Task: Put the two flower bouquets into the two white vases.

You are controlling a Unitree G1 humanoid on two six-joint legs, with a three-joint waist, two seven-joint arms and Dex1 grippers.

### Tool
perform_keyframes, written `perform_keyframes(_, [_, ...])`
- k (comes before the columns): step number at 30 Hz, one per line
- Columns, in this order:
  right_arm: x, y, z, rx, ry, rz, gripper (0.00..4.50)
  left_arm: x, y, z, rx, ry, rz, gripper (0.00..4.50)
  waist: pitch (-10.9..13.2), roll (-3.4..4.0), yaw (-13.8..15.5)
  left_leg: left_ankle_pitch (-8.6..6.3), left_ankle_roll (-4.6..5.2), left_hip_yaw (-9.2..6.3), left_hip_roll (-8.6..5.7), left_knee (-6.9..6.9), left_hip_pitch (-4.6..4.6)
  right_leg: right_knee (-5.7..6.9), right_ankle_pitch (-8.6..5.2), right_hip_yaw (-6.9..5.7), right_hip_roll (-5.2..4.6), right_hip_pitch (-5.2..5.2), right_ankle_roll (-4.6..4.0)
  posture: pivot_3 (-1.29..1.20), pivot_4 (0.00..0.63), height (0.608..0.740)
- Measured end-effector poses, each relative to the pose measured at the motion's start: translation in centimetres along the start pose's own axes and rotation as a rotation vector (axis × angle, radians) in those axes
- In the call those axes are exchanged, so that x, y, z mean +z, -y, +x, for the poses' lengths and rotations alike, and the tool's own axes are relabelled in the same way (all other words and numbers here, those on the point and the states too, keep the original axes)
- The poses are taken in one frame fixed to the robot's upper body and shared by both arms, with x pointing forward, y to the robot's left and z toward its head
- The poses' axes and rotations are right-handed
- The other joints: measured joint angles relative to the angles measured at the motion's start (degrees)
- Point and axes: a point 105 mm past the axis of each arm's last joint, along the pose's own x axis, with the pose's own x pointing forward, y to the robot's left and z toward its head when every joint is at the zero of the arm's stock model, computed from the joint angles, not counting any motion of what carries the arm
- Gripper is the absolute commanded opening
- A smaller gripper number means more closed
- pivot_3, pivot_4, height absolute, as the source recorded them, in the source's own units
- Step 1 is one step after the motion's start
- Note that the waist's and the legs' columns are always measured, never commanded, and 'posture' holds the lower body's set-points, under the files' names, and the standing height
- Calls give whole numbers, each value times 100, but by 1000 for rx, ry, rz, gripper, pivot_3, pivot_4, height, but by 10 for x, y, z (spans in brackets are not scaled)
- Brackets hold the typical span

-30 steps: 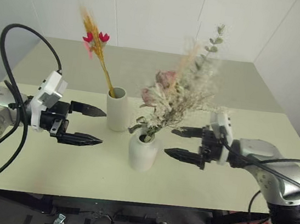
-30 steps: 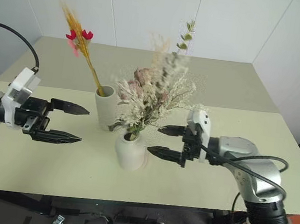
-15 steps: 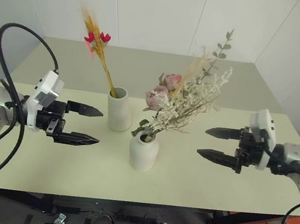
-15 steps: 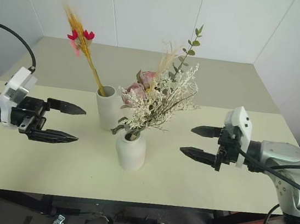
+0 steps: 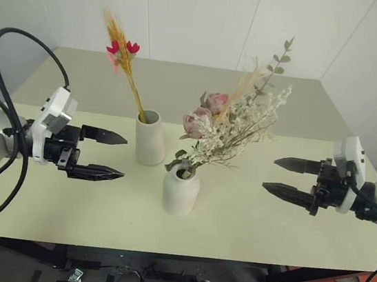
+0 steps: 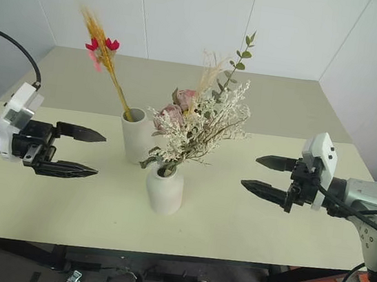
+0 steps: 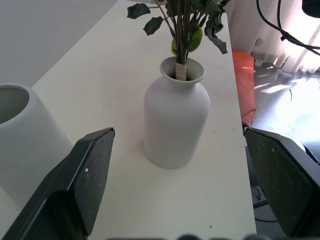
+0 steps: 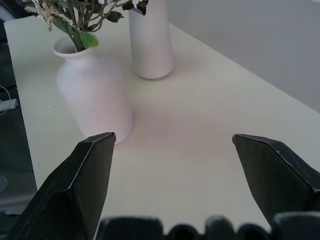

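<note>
The thin bunch of yellow stalks with red-pink blooms (image 5: pixel 121 52) stands in the taller white vase (image 5: pixel 149 138) on the pale table (image 5: pixel 248 218). In front of it the fuller bouquet of cream sprigs, green leaves and pink roses (image 5: pixel 229 122) stands in the squat narrow-necked vase (image 5: pixel 180 191), leaning right. My left gripper (image 5: pixel 113 155) hangs open and empty to the left of the vases, pointing at them. To their right my right gripper (image 5: pixel 287 176) is open and empty too, well apart from the squat vase (image 8: pixel 95 90).
The table's front edge (image 5: pixel 160 248) runs below both grippers. A white wall (image 5: pixel 204 18) closes the back. An orange object (image 7: pixel 242 75) lies on the floor past the table's right side. A black cable (image 5: pixel 21 42) loops over my left arm.
My right gripper has drawn away to the right from the squat vase, leaving the fuller bouquet standing in it; the bouquet has settled. The left gripper has stayed put.
</note>
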Motion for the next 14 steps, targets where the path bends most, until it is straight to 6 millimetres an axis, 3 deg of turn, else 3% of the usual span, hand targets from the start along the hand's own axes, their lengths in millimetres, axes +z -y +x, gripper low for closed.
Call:
perform_keyframes(9, [-5, 15, -21, -119, -31, 21, 4468, -4, -3, 8, 35, 23, 5, 4500, 0, 0, 15, 0, 0, 0, -1, 1, 2, 0, 2, 1, 0, 4, -3, 0, 150, 740])
perform_keyframes(14, [-16, 11, -32, -186, -44, 42, 4468, -10, -11, 16, 83, 54, 3, 4500, -1, -1, 25, 0, 0, 0, -2, 4, 2, 0, 2, 1, -1, 8, -2, 0, 150, 740])
